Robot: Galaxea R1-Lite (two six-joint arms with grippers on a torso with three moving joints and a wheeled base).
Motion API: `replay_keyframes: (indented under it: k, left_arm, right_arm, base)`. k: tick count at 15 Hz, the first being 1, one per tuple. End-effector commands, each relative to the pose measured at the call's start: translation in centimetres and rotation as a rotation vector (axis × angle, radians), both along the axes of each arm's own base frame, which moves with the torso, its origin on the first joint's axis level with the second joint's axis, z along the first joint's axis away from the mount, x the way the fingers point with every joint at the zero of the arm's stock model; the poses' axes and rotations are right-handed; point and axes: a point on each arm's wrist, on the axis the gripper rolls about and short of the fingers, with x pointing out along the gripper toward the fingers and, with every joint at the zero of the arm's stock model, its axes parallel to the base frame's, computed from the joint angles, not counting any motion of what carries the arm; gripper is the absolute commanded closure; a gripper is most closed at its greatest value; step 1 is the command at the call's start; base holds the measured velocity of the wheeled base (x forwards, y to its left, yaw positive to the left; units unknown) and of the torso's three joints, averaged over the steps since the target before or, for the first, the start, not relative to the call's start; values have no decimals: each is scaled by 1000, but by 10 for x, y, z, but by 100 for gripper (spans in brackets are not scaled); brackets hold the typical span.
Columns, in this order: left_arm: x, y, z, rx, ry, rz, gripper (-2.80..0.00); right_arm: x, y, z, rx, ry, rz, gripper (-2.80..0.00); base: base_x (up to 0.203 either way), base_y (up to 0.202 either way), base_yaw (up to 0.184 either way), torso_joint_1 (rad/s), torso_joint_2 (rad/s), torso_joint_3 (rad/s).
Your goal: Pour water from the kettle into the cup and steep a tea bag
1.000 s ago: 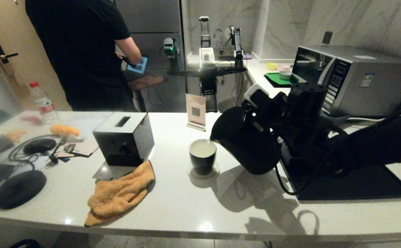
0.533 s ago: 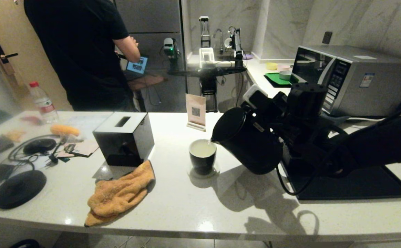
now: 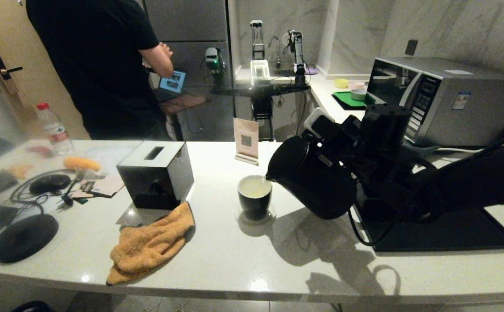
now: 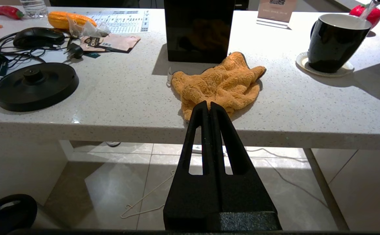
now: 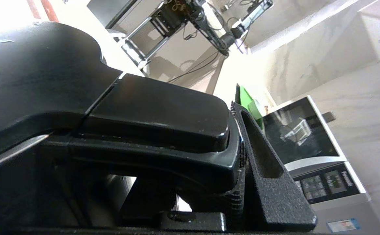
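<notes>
The matte black kettle (image 3: pixel 312 177) hangs tilted to the left above the counter, its spout just over the rim of the cup (image 3: pixel 255 197). My right gripper (image 5: pixel 209 137) is shut on the kettle's loop handle (image 5: pixel 157 111); one finger (image 5: pixel 268 163) presses its side. A thin stream of water (image 4: pixel 367 9) falls into the cup (image 4: pixel 332 45), which stands on a white coaster (image 4: pixel 324 70). Pale water (image 3: pixel 254 187) shows inside it. My left gripper (image 4: pixel 209 106) is shut with nothing in it, low before the counter's front edge. The tea bag is out of view.
A black tissue box (image 3: pixel 156 173) and an orange cloth (image 3: pixel 150 242) lie left of the cup. The kettle's round base (image 3: pixel 24 237) sits far left among cables. A black tray (image 3: pixel 451 229) and a microwave (image 3: pixel 447 99) are on the right. A person (image 3: pixel 100 65) stands behind the counter.
The kettle has barely moved and a stream still runs from its spout. The water in the cup stands a little higher. The person's arm has moved.
</notes>
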Motion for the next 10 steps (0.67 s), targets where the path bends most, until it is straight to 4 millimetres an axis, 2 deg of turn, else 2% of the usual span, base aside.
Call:
replay_keyframes:
  k: [1, 10]
  left_arm:
    - [0, 0, 0, 0, 1, 0, 0]
    - [0, 0, 0, 0, 1, 0, 0]
  right_arm:
    - [0, 0, 1, -5, -10, -2, 0]
    - [0, 1, 4, -16, -20, 12, 0]
  base:
    - [0, 0, 0, 0, 0, 0]
    - [0, 0, 0, 0, 0, 0]
